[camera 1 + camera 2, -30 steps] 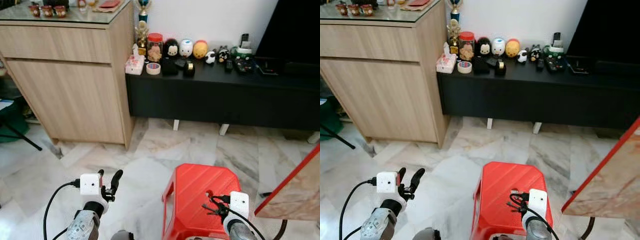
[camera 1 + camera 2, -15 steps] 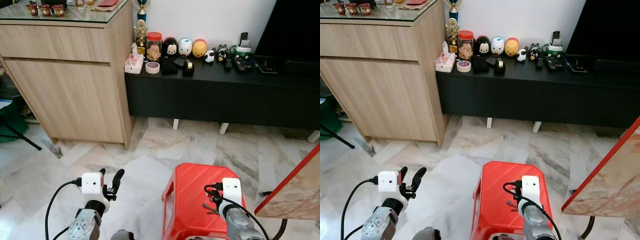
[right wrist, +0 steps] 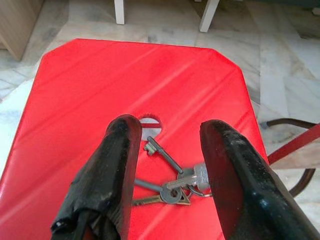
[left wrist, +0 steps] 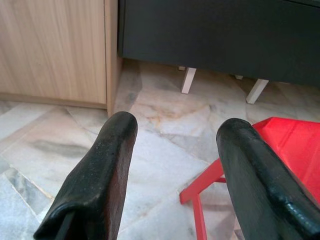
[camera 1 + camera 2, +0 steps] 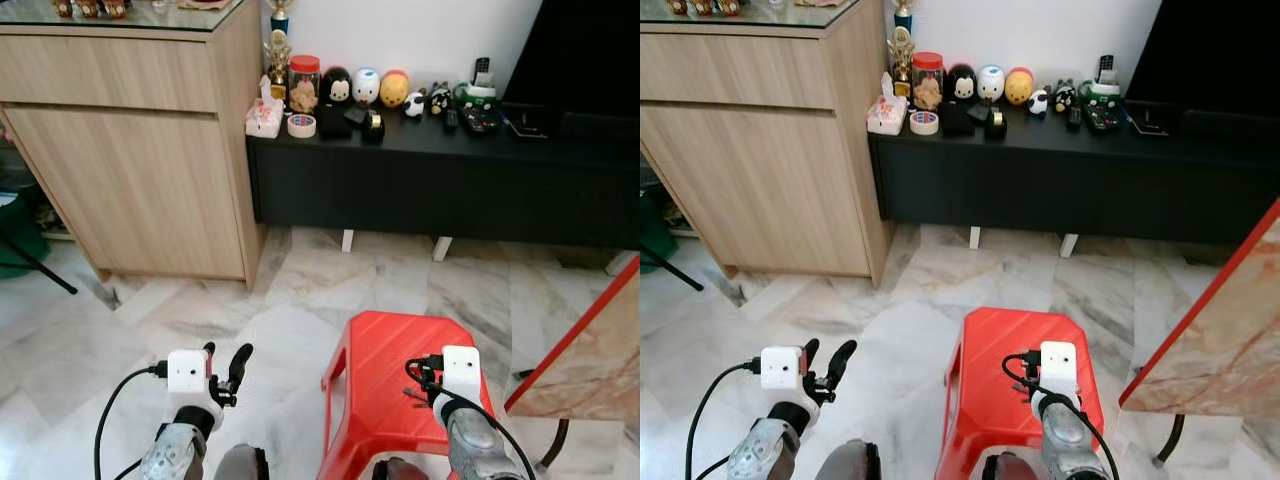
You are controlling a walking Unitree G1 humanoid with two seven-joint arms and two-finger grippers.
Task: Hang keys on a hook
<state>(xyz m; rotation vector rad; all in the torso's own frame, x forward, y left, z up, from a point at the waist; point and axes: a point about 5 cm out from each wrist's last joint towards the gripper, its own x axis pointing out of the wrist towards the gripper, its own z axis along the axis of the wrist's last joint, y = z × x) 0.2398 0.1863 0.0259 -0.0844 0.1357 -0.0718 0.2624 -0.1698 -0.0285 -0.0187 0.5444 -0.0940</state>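
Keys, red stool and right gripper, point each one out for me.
keys (image 3: 172, 186), right wrist view, on the bunched bows.
red stool (image 3: 90, 100), right wrist view, on its bare seat.
right gripper (image 3: 167, 150), right wrist view, midway between its fingertips.

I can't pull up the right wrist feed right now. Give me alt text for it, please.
A bunch of keys on a ring lies on the red plastic stool, framed between the open black fingers of the right gripper just above it. The keys sit beside the hole in the stool's top, with marble floor beyond.
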